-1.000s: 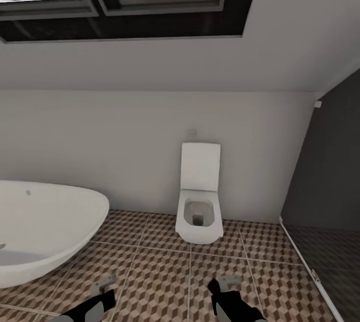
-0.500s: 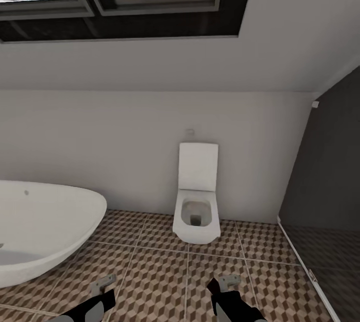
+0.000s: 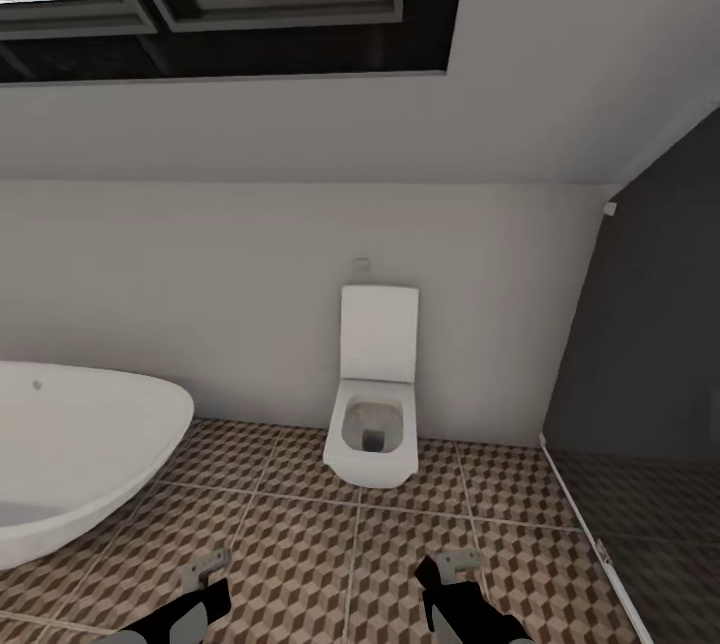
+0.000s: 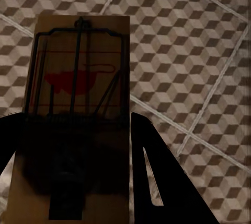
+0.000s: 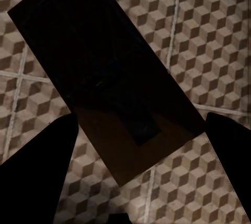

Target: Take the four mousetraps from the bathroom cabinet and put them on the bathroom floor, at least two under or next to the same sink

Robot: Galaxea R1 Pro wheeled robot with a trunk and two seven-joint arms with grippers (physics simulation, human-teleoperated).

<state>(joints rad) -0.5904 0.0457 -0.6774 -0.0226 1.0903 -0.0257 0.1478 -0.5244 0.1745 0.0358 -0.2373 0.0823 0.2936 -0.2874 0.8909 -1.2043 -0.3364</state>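
The left hand (image 4: 78, 182) pinches a mousetrap (image 4: 78, 93), its long side running along the fingers; the right hand (image 5: 136, 182) pinches a darker trap (image 5: 104, 78), angled, above the floor (image 3: 300, 544).

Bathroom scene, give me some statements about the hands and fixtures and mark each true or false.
1. The left hand holds a mousetrap. True.
2. The toilet has its lid down. False: the lid stands up.
3. The bathtub is at the left of the toilet in the head view. True.
4. The floor is plain white. False: it has a brown cube pattern.
5. A dark flat board sits between the right hand's fingers. True.
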